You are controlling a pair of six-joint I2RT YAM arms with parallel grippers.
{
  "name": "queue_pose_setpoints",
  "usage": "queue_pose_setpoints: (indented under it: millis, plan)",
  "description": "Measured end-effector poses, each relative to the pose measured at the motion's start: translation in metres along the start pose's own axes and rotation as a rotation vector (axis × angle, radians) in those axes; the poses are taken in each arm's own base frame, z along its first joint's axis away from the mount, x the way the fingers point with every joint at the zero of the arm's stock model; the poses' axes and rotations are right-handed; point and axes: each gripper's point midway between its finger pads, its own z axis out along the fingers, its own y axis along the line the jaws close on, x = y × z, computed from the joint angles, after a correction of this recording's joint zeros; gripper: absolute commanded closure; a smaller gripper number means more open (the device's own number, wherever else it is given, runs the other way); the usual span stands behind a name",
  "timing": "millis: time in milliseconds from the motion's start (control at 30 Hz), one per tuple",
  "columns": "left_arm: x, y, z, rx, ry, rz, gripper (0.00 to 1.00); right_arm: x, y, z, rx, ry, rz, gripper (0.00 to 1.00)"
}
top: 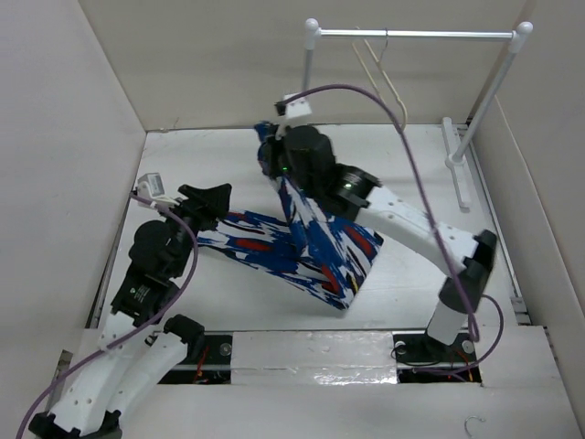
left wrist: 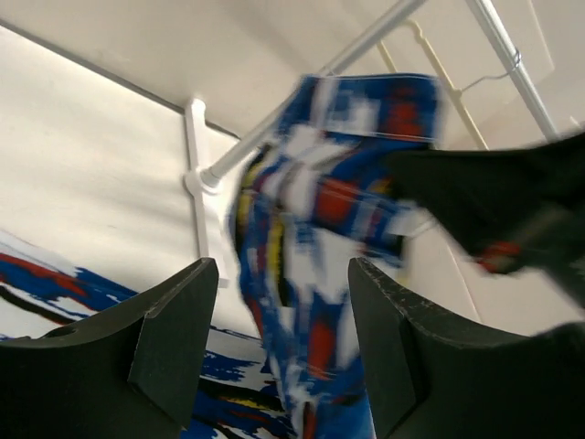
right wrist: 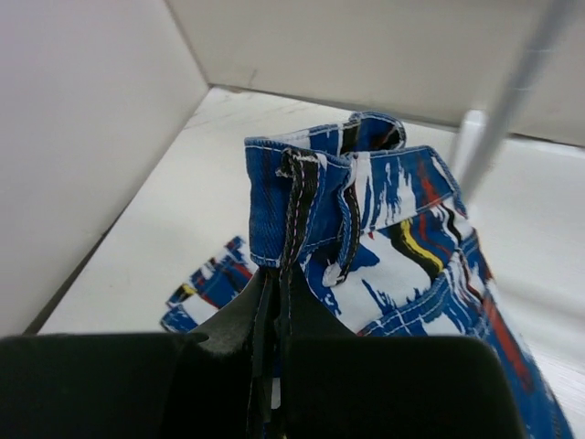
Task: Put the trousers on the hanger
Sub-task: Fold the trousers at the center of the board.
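The trousers (top: 320, 247) are bright blue with white, red, black and yellow strokes. One end is lifted off the table while the rest trails down to the left and front. My right gripper (top: 274, 155) is shut on their waistband (right wrist: 302, 183), pinching the seam at the jaws (right wrist: 279, 279). My left gripper (top: 218, 206) is open beside the low left end of the fabric, holding nothing. In the left wrist view the hanging trousers (left wrist: 311, 274) show blurred beyond its spread fingers (left wrist: 178, 338). The cream-white hanger (top: 398, 99) hangs from the rail at the back, apart from the trousers.
A white garment rail (top: 411, 35) spans the back right on two posts, with a foot bar (top: 454, 160) on the table. White walls (top: 82, 137) close the table on the left, back and right. The right arm (top: 411, 224) crosses above the table's right half.
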Motion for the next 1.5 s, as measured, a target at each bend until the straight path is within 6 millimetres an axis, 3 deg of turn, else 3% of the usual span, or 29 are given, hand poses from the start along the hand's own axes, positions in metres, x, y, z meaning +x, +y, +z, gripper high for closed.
queue_pose_setpoints:
  millis: [33, 100, 133, 167, 233, 267, 333, 400, 467, 500, 533, 567, 700, 733, 767, 833, 900, 1000, 1133, 1200, 1300, 1433, 1500]
  plan:
    - [-0.005, 0.0, -0.004, -0.006, -0.007, 0.005, 0.43, 0.011, 0.015, 0.014, -0.019, 0.014, -0.003, 0.95]
    - [-0.018, -0.003, -0.015, -0.012, -0.027, 0.009, 0.42, 0.034, 0.049, 0.04, -0.073, 0.039, -0.001, 0.68]
    - [-0.024, -0.004, -0.021, -0.014, -0.039, 0.01, 0.36, 0.049, 0.068, 0.054, -0.107, 0.054, 0.005, 0.31]
    - [-0.032, -0.007, -0.027, -0.014, -0.059, 0.007, 0.27, 0.066, 0.085, 0.068, -0.134, 0.073, 0.012, 0.18]
    - [-0.047, -0.011, -0.037, -0.013, -0.096, 0.003, 0.25, 0.099, 0.115, 0.092, -0.187, 0.115, 0.009, 0.02]
    - [-0.053, -0.013, -0.042, -0.011, -0.11, -0.001, 0.24, 0.119, 0.125, 0.098, -0.207, 0.143, 0.005, 0.02]
    - [-0.061, -0.015, -0.05, -0.01, -0.132, -0.003, 0.24, 0.161, 0.127, 0.097, -0.219, 0.22, -0.026, 0.03]
    - [-0.063, -0.014, -0.052, -0.014, -0.141, -0.004, 0.24, 0.198, 0.111, 0.081, -0.219, 0.296, -0.051, 0.07]
    - [-0.057, -0.008, -0.05, -0.026, -0.132, -0.002, 0.24, 0.226, 0.079, 0.045, -0.199, 0.374, -0.07, 0.27]
    - [-0.051, -0.004, -0.046, -0.031, -0.124, -0.001, 0.24, 0.229, 0.063, 0.025, -0.19, 0.39, -0.066, 0.43]
    - [-0.042, 0.002, -0.041, -0.04, -0.106, 0.003, 0.24, 0.225, 0.048, 0.005, -0.184, 0.383, -0.053, 0.85]
    - [-0.029, 0.009, -0.034, -0.056, -0.078, 0.01, 0.24, 0.216, 0.035, -0.016, -0.183, 0.359, -0.036, 0.99]
    - [0.034, 0.043, 0.01, -0.14, 0.076, 0.046, 0.24, 0.169, -0.008, -0.084, -0.179, 0.185, 0.113, 0.98]
    - [0.053, 0.054, 0.023, -0.171, 0.124, 0.055, 0.24, 0.167, -0.018, -0.098, -0.175, 0.161, 0.137, 0.77]
    - [0.073, 0.065, 0.035, -0.202, 0.174, 0.062, 0.24, 0.173, -0.03, -0.11, -0.164, 0.148, 0.164, 0.62]
    - [0.108, 0.086, 0.057, -0.259, 0.266, 0.07, 0.24, 0.204, -0.054, -0.131, -0.123, 0.18, 0.191, 0.35]
    - [0.143, 0.113, 0.074, -0.317, 0.365, 0.07, 0.23, 0.246, -0.08, -0.148, -0.057, 0.253, 0.194, 0.33]
    - [0.174, 0.157, 0.092, -0.415, 0.459, 0.033, 0.23, 0.302, -0.116, -0.174, 0.052, 0.379, 0.185, 0.27]
    - [0.182, 0.202, 0.103, -0.5, 0.474, -0.065, 0.23, 0.322, -0.14, -0.19, 0.139, 0.404, 0.227, 0.27]
    - [0.174, 0.209, 0.104, -0.494, 0.431, -0.113, 0.23, 0.325, -0.147, -0.189, 0.166, 0.395, 0.254, 0.28]
    - [0.165, 0.218, 0.095, -0.491, 0.377, -0.173, 0.23, 0.333, -0.169, -0.18, 0.234, 0.392, 0.279, 0.4]
    - [0.149, 0.234, 0.068, -0.509, 0.289, -0.241, 0.23, 0.341, -0.207, -0.156, 0.329, 0.401, 0.281, 0.89]
    - [0.143, 0.237, 0.054, -0.523, 0.249, -0.25, 0.22, 0.345, -0.225, -0.146, 0.363, 0.423, 0.267, 0.96]
